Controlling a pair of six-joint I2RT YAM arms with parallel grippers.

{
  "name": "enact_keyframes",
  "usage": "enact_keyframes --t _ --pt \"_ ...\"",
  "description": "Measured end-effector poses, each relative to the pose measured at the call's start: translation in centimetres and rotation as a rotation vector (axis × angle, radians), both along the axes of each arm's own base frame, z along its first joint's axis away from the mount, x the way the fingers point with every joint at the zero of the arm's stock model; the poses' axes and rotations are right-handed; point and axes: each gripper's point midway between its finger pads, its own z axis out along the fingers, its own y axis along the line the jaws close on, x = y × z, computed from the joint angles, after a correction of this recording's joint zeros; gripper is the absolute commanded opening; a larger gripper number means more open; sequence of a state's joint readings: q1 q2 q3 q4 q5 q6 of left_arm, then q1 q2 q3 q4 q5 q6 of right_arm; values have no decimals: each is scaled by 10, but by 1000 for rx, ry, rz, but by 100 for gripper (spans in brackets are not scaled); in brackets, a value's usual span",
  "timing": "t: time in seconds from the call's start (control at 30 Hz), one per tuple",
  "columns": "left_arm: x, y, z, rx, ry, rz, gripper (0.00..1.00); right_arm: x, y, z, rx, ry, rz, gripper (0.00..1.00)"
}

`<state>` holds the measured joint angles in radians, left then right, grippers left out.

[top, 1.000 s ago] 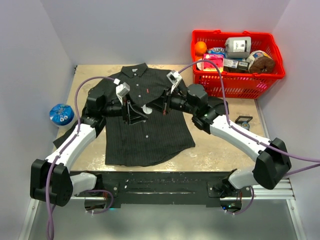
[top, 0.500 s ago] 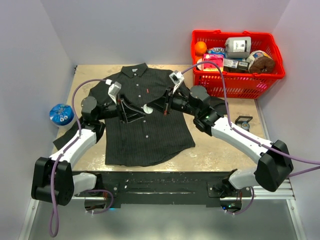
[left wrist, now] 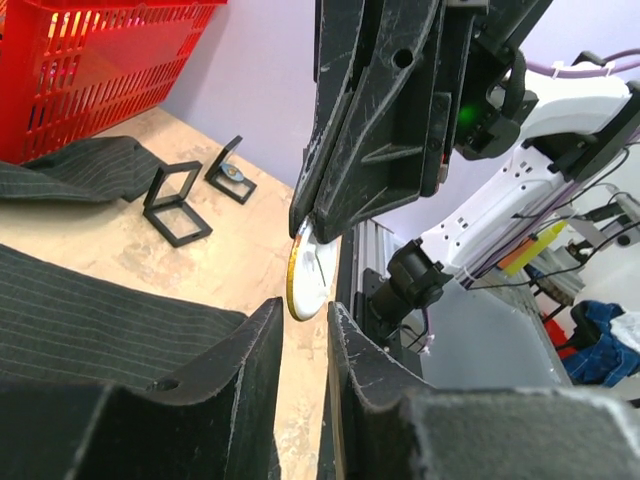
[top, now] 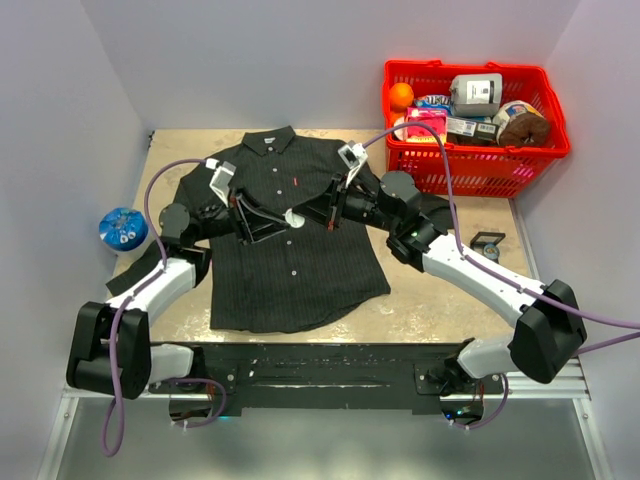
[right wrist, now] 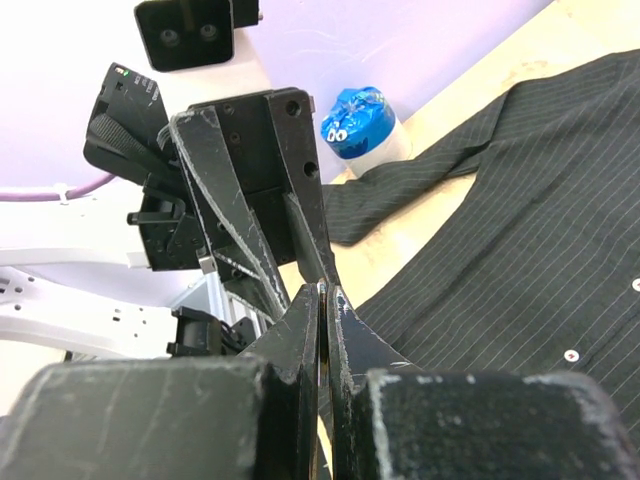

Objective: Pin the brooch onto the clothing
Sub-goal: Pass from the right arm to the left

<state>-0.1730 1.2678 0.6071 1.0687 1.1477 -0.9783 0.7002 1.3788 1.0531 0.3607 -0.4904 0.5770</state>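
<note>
Starting at the far left with a blue tub (top: 123,228), standing near the end of a sleeve (top: 150,268). Stretching the left arm (top: 160,285) in over that sleeve and holding the left fingers (top: 258,214) above the chest of the shirt (top: 290,275), parted by a narrow gap with nothing pinched between them. In the left wrist view, flanking the lower rim of the brooch (left wrist: 306,278) with the two tips, contact impossible to judge. Finding the shirt spread flat and face up on the counter (top: 440,295), collar toward the far wall, pale buttons running down the middle, a tiny red tag (top: 296,182) just beyond the fingers. Showing the brooch as a pale round disc with a gold edge, over the shirt's buttoned front between the two sets of fingers. Clamping its upper part in the right fingers (top: 320,208), closed tight on it, pointing left and meeting the left fingers nearly tip to tip. Reaching the right arm (top: 480,275) in across the shirt's other sleeve. Passing two small black stands (left wrist: 175,200) on the bare counter to the right of the shirt. Ending at the far right corner with a red basket (top: 480,178) packed with goods, an orange (top: 401,96) and a grey jug (top: 476,93) among them.
</note>
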Motion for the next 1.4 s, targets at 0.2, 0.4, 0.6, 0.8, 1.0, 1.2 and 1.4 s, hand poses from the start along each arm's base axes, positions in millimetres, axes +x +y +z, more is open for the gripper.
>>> enact_keyframes --t 0.2,0.4,0.6,0.8,1.0,1.2,1.4 --pt "1 2 2 -30 14 8 23 -1 2 -1 0 -1 10 0" --pt "2 2 -2 -57 62 -1 13 -4 4 -2 -1 1 23 0" --pt "1 3 1 -68 74 -5 5 -5 4 -1 3 -5 32 0" --pt "2 3 0 -68 79 -5 0 -5 5 -2 1 -3 32 0" --pt "4 9 -5 -52 92 -1 0 -1 6 -9 -40 -13 30 10" --pt "10 12 -17 -16 121 10 0 4 -2 -23 -133 -10 22 38" --pt "27 15 -27 62 125 48 0 21 -25 -34 -189 12 -7 61"
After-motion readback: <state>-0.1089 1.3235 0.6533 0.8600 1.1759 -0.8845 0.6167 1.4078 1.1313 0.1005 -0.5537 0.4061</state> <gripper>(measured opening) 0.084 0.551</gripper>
